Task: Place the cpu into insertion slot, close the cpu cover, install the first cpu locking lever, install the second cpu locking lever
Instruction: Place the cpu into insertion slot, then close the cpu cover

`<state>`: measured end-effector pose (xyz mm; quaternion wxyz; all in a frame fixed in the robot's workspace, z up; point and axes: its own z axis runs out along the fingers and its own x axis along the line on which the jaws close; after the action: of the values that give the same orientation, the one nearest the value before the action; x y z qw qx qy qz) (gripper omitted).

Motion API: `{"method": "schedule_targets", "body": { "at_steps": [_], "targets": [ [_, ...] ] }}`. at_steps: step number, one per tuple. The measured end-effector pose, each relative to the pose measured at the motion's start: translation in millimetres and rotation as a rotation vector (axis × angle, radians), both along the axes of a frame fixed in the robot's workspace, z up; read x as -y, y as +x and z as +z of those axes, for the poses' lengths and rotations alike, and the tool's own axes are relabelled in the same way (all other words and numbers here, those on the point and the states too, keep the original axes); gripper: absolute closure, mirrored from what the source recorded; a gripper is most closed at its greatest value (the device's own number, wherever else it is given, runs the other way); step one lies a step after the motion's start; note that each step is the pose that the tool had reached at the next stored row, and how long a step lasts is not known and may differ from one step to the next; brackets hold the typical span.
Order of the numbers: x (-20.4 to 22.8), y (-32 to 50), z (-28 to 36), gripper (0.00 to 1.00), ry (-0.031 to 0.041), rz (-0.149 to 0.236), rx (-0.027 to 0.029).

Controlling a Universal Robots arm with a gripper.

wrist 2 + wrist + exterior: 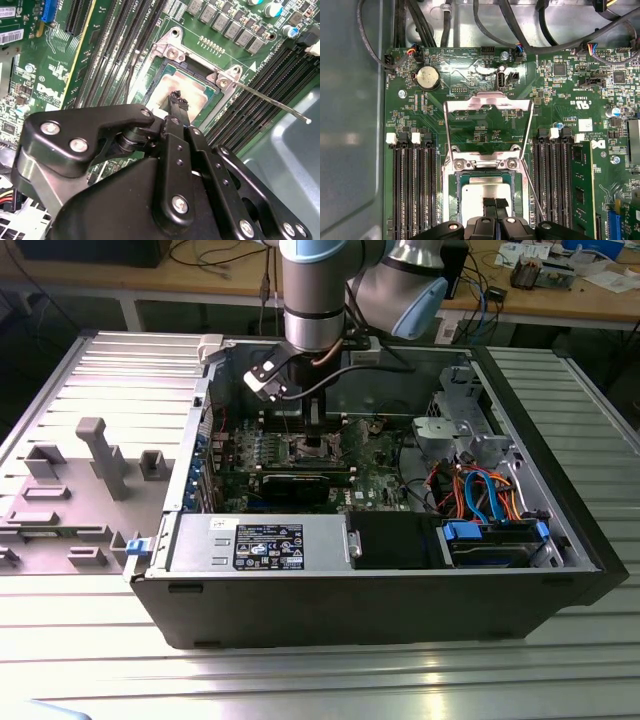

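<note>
Holding the claw (495, 203) pinched shut on nothing, just over the cpu (479, 192); showing the chip lying in the insertion slot (454, 192), cpu cover (470, 103) standing open; risking skewing it and bending socket pins by pressing off-centre.

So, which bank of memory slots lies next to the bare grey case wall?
The bank across the insertion slot from the blue connector; the other bank lies toward it.
</note>
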<state>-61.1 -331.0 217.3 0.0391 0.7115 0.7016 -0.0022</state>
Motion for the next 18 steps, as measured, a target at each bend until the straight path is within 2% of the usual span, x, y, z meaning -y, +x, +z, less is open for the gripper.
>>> {"method": "schedule_targets", "body": {
  "at_steps": [15, 18],
  "targets": [
    [0.0, 0.0, 1.7, 0.89, -0.0001, 0.0, -0.0005],
    [0.0, 0.0, 4.3, 0.89, 0.0, 0.0, -0.0004]
  ]
}}
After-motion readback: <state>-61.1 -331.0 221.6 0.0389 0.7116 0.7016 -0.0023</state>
